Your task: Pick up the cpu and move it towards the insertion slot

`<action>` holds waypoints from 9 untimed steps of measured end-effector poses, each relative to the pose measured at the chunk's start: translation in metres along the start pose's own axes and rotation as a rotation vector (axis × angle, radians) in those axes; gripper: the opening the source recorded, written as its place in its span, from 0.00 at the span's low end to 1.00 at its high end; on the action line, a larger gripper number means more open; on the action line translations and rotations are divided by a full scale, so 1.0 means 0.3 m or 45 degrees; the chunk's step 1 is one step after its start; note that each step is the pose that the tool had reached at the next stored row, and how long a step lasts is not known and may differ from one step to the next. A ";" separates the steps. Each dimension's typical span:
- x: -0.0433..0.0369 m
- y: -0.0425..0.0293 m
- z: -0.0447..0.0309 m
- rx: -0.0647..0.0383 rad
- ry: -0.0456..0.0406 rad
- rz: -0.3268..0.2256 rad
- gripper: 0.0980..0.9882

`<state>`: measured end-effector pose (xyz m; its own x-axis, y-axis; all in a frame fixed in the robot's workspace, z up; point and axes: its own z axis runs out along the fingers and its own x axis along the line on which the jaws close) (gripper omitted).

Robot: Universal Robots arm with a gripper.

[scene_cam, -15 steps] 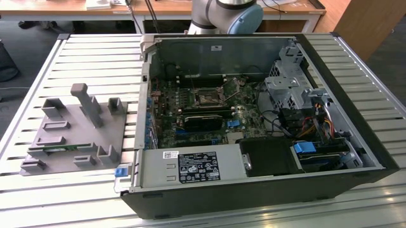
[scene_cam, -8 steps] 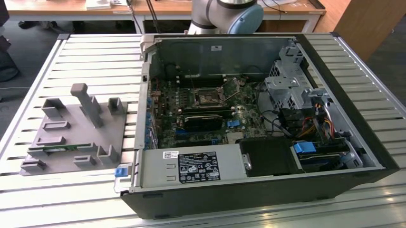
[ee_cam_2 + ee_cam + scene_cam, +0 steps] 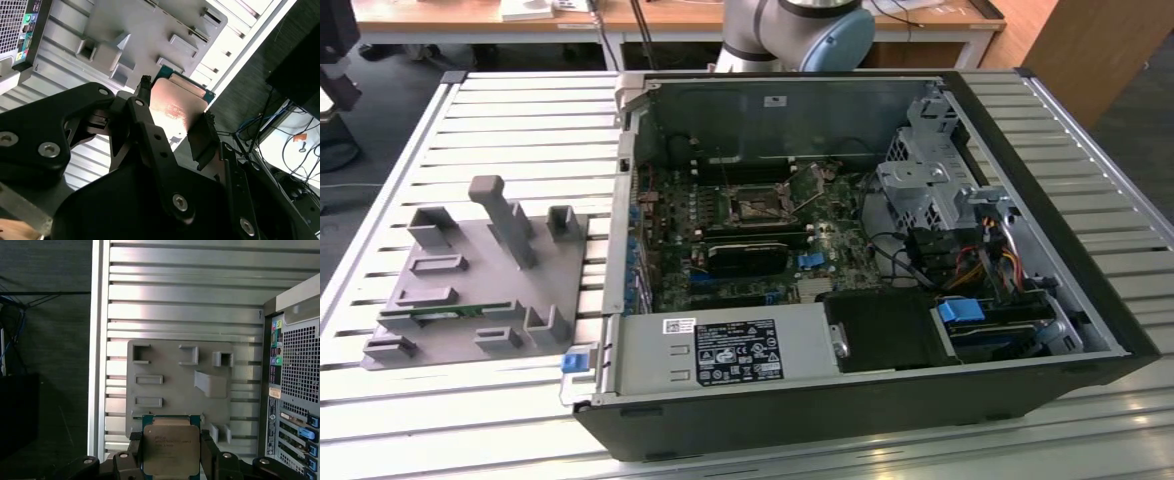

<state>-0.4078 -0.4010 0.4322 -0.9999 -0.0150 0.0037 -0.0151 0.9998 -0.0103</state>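
In both wrist views my gripper (image 3: 171,456) is shut on the cpu (image 3: 171,449), a flat square chip with a silvery top and a green rim. Its black fingers (image 3: 202,132) press on two opposite edges of the cpu (image 3: 176,106). The chip hangs in the air above the grey fixture plate (image 3: 175,385), beside the computer case. The insertion slot (image 3: 757,205) is a dark square socket with a metal frame on the green board inside the open case (image 3: 854,400). It lies towards the exterior view's right of the grey fixture plate (image 3: 467,285).
The case lies open on a slatted metal table (image 3: 520,120), with drive cages and cables (image 3: 961,250) on its right side. A narrow green memory stick (image 3: 447,313) sits in the fixture plate. The arm's base (image 3: 794,30) stands behind the case.
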 end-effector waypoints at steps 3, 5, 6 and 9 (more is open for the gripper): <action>-0.013 0.000 0.000 0.000 0.000 0.000 0.50; -0.023 0.000 0.000 0.000 0.000 0.000 0.50; -0.027 0.000 0.000 0.001 0.000 0.000 0.50; -0.040 0.000 0.000 0.001 0.000 0.000 0.50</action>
<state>-0.3959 -0.4007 0.4321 -0.9999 -0.0150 0.0036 -0.0151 0.9998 -0.0110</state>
